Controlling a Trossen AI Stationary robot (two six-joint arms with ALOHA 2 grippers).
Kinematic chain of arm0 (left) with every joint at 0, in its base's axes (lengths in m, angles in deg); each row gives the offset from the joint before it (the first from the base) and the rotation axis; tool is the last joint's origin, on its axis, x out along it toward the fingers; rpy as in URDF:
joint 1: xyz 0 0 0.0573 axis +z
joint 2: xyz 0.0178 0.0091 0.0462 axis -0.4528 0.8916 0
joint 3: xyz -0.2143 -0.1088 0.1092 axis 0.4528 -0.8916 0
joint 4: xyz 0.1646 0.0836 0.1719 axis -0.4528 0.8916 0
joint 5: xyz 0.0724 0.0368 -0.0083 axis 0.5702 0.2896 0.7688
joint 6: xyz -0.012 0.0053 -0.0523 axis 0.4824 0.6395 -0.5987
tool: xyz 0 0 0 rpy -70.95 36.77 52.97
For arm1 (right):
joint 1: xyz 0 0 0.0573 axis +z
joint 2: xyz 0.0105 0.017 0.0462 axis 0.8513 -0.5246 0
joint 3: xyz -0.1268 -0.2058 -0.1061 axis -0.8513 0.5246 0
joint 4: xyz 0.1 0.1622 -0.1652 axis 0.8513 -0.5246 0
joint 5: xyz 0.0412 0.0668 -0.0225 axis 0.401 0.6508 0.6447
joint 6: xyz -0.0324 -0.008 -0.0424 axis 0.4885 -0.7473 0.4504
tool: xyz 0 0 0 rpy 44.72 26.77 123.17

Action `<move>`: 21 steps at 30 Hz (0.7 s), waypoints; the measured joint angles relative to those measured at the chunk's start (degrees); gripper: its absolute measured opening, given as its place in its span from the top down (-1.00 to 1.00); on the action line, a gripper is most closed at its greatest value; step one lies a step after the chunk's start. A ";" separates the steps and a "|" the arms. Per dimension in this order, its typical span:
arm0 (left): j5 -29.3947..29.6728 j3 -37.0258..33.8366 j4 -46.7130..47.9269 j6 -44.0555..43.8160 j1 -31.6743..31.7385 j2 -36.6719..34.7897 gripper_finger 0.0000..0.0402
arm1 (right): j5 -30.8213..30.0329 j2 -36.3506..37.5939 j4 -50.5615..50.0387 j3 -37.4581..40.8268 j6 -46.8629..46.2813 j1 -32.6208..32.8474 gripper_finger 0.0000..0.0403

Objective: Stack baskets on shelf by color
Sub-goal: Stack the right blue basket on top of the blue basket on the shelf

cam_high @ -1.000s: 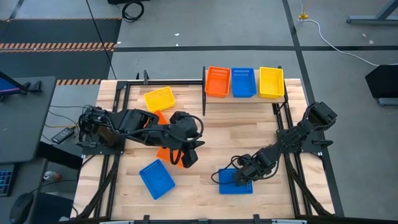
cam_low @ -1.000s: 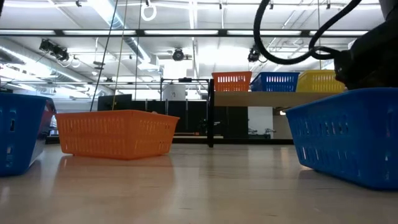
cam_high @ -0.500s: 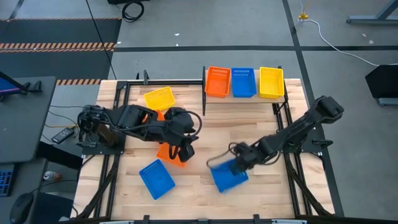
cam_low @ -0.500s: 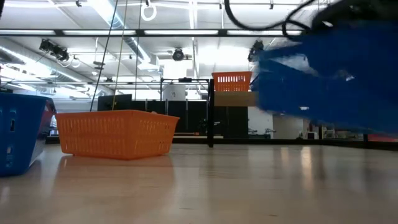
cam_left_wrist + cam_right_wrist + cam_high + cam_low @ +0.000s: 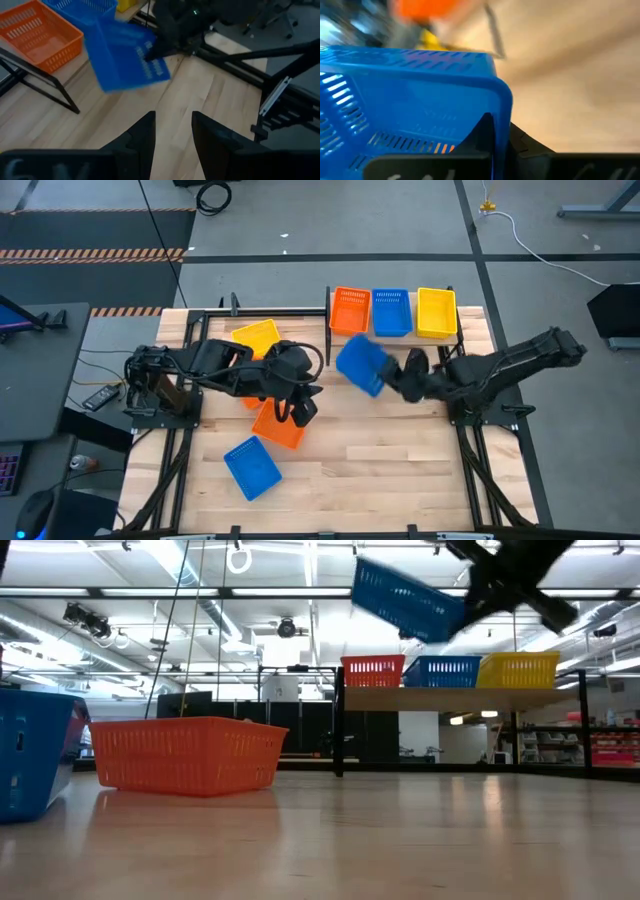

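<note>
My right gripper [image 5: 402,378] is shut on a blue basket [image 5: 361,365], which hangs tilted in the air just in front of the shelf [image 5: 460,698]; it also shows high up in the low view [image 5: 405,600]. On the shelf stand an orange basket [image 5: 350,310], a blue basket [image 5: 391,312] and a yellow basket [image 5: 437,312], side by side. My left gripper [image 5: 172,135] is open with nothing between its fingers, above an orange basket [image 5: 277,425] resting on the table. A yellow basket [image 5: 257,337] and another blue basket [image 5: 251,467] also rest on the table. My right gripper holds the blue basket by one side wall at its rim, close to a corner [image 5: 501,107]. One finger [image 5: 482,132] is inside the basket and the other [image 5: 522,144] outside. The basket is lifted clear, tilted, sticking out from the fingers toward the table's left.
The left arm [image 5: 215,370] lies across the table's left half, over part of another orange basket [image 5: 250,398]. Black frame rails [image 5: 465,430] run along both table sides. Bare wood [image 5: 390,460] lies at the near right.
My right gripper has lifted the blue basket off the table's near right part and swung it up and toward the far edge, to just in front of the shelf, rolling its wrist. The basket has gone from flat on the table to tilted in the air.
</note>
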 joint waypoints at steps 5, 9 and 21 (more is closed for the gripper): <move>0.03 0.00 -3.09 3.22 0.13 0.00 0.34 | -6.71 2.92 6.39 -0.02 1.15 -6.89 0.95; 0.00 0.00 -4.33 5.99 0.75 0.00 0.34 | -6.75 3.73 9.81 -0.02 3.40 -12.02 0.95; 0.37 0.00 -8.26 11.65 0.47 -0.28 0.34 | -10.60 4.87 14.28 -0.07 0.49 -18.33 0.95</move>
